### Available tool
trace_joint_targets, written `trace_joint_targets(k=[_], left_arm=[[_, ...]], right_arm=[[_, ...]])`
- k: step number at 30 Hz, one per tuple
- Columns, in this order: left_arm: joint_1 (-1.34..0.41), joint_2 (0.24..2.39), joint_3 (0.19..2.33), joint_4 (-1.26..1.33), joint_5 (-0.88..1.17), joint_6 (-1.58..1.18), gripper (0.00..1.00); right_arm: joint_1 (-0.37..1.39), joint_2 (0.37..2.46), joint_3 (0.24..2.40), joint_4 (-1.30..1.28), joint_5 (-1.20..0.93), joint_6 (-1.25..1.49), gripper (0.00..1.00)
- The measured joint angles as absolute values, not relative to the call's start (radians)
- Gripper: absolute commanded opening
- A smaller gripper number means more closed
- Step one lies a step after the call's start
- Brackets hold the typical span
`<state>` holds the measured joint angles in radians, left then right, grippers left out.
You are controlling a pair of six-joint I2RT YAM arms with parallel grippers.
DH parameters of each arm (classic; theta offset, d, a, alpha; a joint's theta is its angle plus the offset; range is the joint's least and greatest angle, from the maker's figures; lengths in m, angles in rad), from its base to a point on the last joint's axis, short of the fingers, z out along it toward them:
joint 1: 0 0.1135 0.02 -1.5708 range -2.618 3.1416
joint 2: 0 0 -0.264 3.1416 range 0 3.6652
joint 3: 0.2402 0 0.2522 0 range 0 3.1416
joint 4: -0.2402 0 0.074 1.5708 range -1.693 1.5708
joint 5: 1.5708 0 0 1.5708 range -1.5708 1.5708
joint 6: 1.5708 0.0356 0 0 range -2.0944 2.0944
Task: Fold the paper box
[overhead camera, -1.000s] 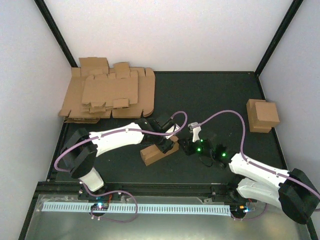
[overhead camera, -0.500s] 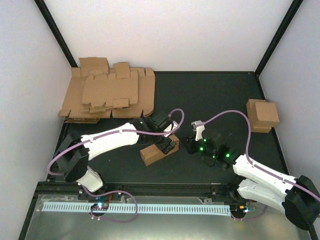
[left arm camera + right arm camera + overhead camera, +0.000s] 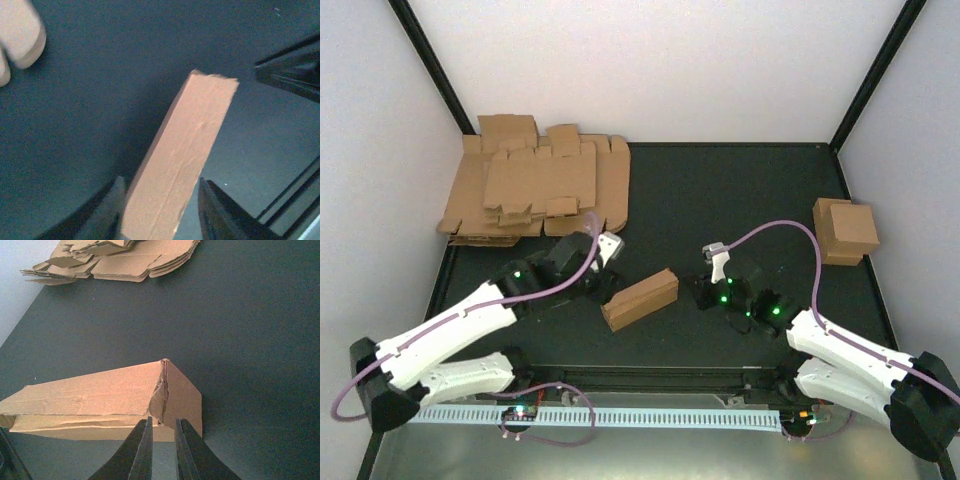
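Note:
The paper box [image 3: 640, 298] is a long, closed brown cardboard box lying slantwise on the black table. My left gripper [image 3: 597, 288] is at its near-left end. In the left wrist view the box [image 3: 185, 155] runs up from between my open fingers [image 3: 107, 210], with a gap at the right finger. My right gripper [image 3: 690, 290] is at the box's right end. In the right wrist view its fingertips [image 3: 145, 440] stand a narrow gap apart, just short of the box's end seam [image 3: 162, 390], holding nothing.
A pile of flat cardboard blanks [image 3: 535, 190] lies at the back left and also shows in the right wrist view [image 3: 115, 257]. A folded brown box [image 3: 845, 230] stands at the right edge. A blurred beige shape [image 3: 20, 40] shows in the left wrist view.
My left arm has pulled back to the left, off the top of the box, and let it go. The box lies free. My right gripper has barely moved.

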<state>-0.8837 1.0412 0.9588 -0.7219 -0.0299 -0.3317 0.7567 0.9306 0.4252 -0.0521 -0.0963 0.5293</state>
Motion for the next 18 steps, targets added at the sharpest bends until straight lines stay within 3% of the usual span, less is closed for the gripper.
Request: trace_joint_targets(k=[2, 5, 18], left_arm=[[-0.865, 0.981, 0.891, -0.726, -0.029, -0.369, 0.14], [-0.842, 0.926, 0.813, -0.727, -0.019, -0.414, 0.02], [-0.719, 0.646, 0.449, -0.401, 0.225, -0.619, 0.02]], right_arm=[[0.757, 0.930, 0.425, -0.052, -0.096, 0.525, 0.17], [0.757, 0.930, 0.425, -0.052, -0.096, 0.520, 0.16], [0.757, 0.930, 0.419, -0.028, -0.116, 0.519, 0.16]])
